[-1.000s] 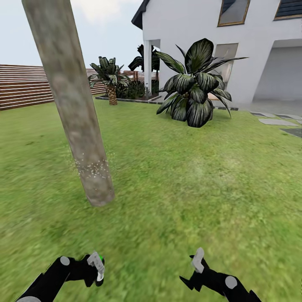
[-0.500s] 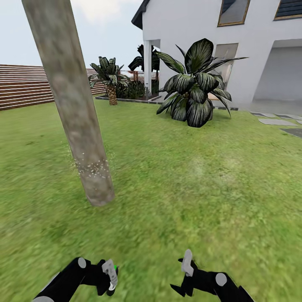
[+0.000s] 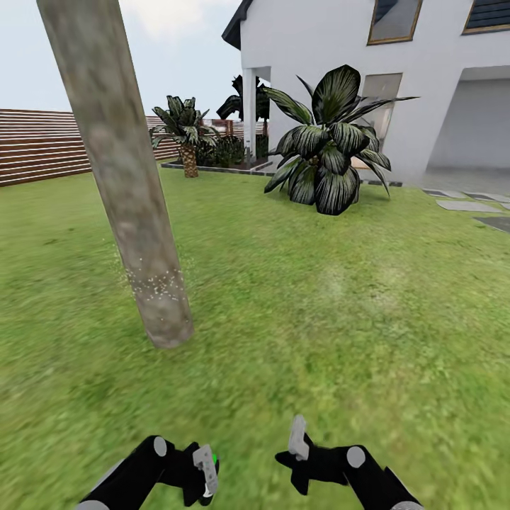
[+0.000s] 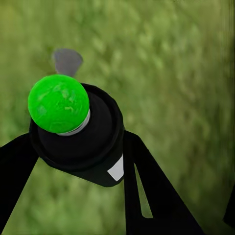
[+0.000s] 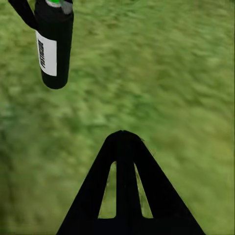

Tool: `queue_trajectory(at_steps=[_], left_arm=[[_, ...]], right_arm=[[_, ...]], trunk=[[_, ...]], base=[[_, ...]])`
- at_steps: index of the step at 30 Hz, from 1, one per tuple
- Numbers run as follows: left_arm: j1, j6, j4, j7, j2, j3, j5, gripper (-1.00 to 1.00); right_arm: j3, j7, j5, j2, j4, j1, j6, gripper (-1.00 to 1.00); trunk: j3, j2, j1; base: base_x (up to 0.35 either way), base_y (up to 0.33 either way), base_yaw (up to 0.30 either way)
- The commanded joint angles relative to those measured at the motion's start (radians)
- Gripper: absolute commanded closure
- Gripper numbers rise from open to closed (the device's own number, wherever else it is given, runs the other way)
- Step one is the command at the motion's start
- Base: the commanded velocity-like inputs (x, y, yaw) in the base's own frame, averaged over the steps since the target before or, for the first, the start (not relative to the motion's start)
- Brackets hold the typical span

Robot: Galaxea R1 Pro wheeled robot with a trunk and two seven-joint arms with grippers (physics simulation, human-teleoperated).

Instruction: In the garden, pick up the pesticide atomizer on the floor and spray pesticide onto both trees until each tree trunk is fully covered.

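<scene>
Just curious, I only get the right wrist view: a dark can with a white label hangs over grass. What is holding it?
Observer: The left gripper clamps it; that is the pesticide atomizer.
Operator: Any tree nearby?
Observer: Yes, a tree trunk stands ahead on the robot's left.
Operator: Sprayed already?
Observer: Its lower part shows white specks, just above the base.

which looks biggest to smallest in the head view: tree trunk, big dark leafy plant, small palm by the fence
1. tree trunk, though it stands nearest the camera, which inflates it
2. big dark leafy plant
3. small palm, which is also the farthest away
</scene>
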Motion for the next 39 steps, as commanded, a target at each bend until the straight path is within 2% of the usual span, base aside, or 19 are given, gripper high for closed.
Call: queue_trajectory(at_steps=[1, 3, 6, 8, 13, 20, 25, 30, 39], left_arm=[[0.000, 0.006, -0.002, -0.003, -0.001, -0.008, -0.001, 1.00], [0.000, 0.005, -0.002, -0.004, -0.003, -0.016, 0.000, 1.00], [0.000, 0.007, -0.003, -0.003, -0.003, -0.060, -0.001, 1.00], [0.000, 0.007, -0.004, -0.003, -0.003, -0.071, -0.001, 1.00], [0.000, 0.000, -0.013, -0.007, -0.005, -0.076, 0.004, 1.00], [0.000, -0.003, -0.015, -0.009, -0.039, -0.096, 0.005, 1.00], [0.000, -0.007, -0.011, -0.011, -0.055, -0.098, 0.006, 1.00], [0.000, -0.008, -0.004, -0.011, -0.084, -0.100, 0.005, 1.00], [0.000, -0.007, -0.004, -0.004, -0.106, -0.099, 0.005, 1.00]], right_arm=[[-0.007, 0.020, 0.008, 0.004, -0.001, -0.001, -0.004, 1.00], [-0.006, 0.043, 0.008, 0.016, -0.004, -0.001, -0.004, 1.00], [-0.006, 0.071, 0.008, 0.024, -0.012, -0.001, -0.005, 1.00], [-0.006, 0.079, 0.008, 0.025, -0.014, -0.001, -0.005, 1.00], [-0.006, 0.082, 0.008, 0.038, -0.016, -0.003, -0.005, 1.00], [-0.006, 0.082, 0.009, 0.042, -0.016, -0.003, -0.005, 1.00], [-0.006, 0.082, 0.009, 0.042, -0.016, -0.003, -0.005, 1.00], [-0.006, 0.082, 0.009, 0.042, -0.016, -0.003, -0.005, 1.00], [-0.006, 0.082, 0.009, 0.042, -0.016, -0.003, -0.005, 1.00]], trunk=[[-0.001, 0.000, 0.000], [-0.001, 0.000, 0.000], [-0.001, 0.000, 0.000], [-0.001, 0.000, 0.000], [-0.001, 0.000, 0.000], [-0.001, 0.000, 0.000], [-0.001, 0.000, 0.000], [-0.001, 0.000, 0.000], [-0.001, 0.000, 0.000]], base=[[0.000, 0.000, 0.000], [0.000, 0.000, 0.000], [0.000, 0.000, 0.000], [0.000, 0.000, 0.000], [0.000, 0.000, 0.000], [0.000, 0.000, 0.000], [0.000, 0.000, 0.000], [0.000, 0.000, 0.000], [0.000, 0.000, 0.000]])
